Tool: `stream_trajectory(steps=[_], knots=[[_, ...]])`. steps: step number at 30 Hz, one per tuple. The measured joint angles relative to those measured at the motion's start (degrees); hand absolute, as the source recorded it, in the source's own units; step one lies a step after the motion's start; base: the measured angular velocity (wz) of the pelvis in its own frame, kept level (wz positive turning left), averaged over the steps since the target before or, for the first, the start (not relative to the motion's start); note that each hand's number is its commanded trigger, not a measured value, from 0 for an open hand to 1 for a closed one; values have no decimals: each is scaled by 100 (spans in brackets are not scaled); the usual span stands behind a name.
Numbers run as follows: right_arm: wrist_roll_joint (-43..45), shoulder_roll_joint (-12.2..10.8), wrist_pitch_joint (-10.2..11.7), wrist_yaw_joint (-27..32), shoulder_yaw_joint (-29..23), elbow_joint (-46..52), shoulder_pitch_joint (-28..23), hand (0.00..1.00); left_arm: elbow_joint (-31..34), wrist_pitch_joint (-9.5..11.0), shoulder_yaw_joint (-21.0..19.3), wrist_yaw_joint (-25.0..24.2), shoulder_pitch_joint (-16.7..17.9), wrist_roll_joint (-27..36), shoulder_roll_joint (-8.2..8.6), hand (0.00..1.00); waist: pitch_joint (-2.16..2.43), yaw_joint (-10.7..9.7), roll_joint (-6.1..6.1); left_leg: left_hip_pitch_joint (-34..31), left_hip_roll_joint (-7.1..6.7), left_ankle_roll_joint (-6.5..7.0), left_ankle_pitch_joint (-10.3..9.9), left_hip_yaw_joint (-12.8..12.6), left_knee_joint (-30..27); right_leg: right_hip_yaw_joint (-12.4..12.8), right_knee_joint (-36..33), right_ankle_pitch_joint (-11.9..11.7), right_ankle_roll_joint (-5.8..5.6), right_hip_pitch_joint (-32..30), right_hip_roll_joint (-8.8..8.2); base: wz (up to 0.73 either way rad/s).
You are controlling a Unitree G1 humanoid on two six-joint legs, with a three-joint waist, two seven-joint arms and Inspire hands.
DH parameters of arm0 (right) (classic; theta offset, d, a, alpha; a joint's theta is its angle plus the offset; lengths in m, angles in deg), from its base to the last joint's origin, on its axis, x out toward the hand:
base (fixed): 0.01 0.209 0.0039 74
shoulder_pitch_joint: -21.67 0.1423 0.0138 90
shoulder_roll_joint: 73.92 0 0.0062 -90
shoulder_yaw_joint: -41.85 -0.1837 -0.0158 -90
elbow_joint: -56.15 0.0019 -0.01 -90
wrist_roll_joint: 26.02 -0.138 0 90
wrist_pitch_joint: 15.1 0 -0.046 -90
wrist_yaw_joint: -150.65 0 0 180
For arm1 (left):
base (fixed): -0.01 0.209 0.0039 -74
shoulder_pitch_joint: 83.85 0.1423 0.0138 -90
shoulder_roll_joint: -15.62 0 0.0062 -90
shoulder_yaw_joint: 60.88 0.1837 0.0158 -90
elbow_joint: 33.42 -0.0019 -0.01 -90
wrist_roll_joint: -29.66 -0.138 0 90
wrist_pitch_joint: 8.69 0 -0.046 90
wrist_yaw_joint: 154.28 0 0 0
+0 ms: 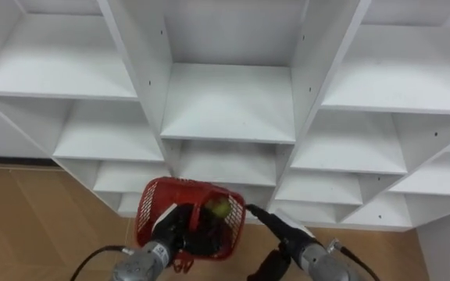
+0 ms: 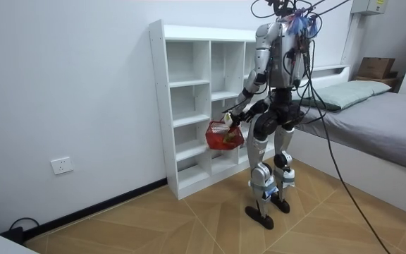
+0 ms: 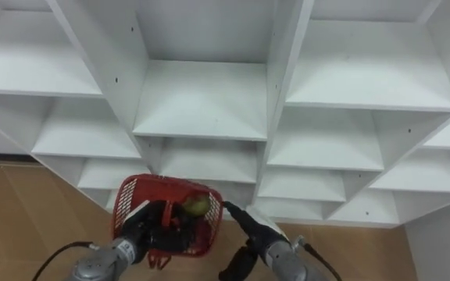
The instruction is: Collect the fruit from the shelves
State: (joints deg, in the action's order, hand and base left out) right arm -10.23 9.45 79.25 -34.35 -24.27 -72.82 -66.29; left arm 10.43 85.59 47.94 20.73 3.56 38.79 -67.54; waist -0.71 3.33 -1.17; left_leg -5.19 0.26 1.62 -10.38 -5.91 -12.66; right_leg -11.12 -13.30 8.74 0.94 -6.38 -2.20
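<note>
Wood floor and a white closet lie before the robot. One green fruit sits in the one red basket, and the rest of the basket's inside is too dark to make out. The left hand grips its handle, fingers over the open top. The right hand reaches straight-fingered to its right rim. A bed stands behind the robot.

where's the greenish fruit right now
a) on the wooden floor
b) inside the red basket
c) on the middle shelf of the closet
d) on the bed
b: the greenish fruit sits inside the red basket, which the left hand holds up in front of the white closet.
</note>
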Motion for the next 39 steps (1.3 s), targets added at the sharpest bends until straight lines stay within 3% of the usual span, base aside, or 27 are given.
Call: stream_trajectory(steps=[5, 14, 20, 26, 31, 39], knots=[[-337, 46, 60, 142, -374, 159, -272, 0, -250, 1, -354, 283, 349, -280, -49, 100, 55, -18, 2, 245, 24, 0, 0, 42, 126, -21, 140, -9, -13, 264, 9, 3], [-994, 24, 150, 284, -837, 747, -953, 0, -555, 1, -817, 888, 1030, -497, -25, 100, 56, -164, 14, 590, -3, -1, -2, 99, 308, 2, 275, 15, -62, 612, 30, 2], [-1077, 13, 252, 504, -1241, 711, -1275, 0, -1057, 32, -1197, 1233, 1156, -613, 2, 100, 47, -285, 42, 721, -5, -2, -3, 118, 377, -3, 379, 11, -67, 767, 44, 1], [-1098, 12, 391, 813, -1691, -507, -1380, 0, -1283, 89, -1525, 1492, 1361, -742, 5, 100, 66, -305, 13, 808, -7, -9, -9, 118, 441, 2, 466, 10, -73, 847, 61, -1], [-1233, 7, 373, 974, -2078, -1391, -1527, 0, -1367, 88, -1881, 1720, 1502, -748, 40, 100, 64, -299, 14, 806, 6, -12, -12, 14, 459, 50, 465, 10, -73, 841, 62, -6], [-1799, -26, 128, 1080, -2196, -2489, -1505, 0, -1373, -114, -2194, 1801, 1610, -1223, 71, 100, 48, -312, -20, 1084, -1, -12, -69, -19, 520, 171, 469, 42, -91, 1028, 95, -5]])
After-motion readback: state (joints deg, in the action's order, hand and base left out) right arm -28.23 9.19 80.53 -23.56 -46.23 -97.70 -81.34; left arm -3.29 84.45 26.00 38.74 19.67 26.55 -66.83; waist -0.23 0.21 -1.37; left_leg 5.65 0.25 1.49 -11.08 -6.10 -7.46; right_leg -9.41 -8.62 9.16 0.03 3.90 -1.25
